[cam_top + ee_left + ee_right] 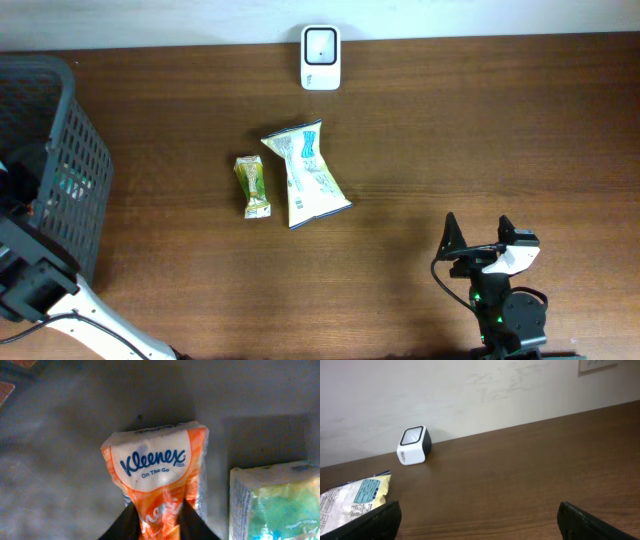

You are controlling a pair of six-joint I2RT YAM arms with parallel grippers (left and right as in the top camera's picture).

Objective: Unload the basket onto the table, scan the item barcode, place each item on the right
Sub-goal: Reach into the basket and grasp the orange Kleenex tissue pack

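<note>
The left gripper (159,512) clamps the lower end of an orange-and-white plastic Kleenex tissue pack (155,467) beside a green-and-white packet (272,505), while the right gripper (478,232) hangs wide open above the brown wooden table (450,120).

r arm (510,312) black w/ white wrist shell (517,256), green led (487,297), black cable (440,276); l arm (38,286) black/white.

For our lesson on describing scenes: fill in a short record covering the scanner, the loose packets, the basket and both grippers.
scanner: white scanner, far edge, centre
packets: small green packet beside larger snack bag, in the middle
basket: dark basket, left end
left: left gripper shut on orange tissue pack; second tissue pack alongside
right: right gripper open, empty
</note>
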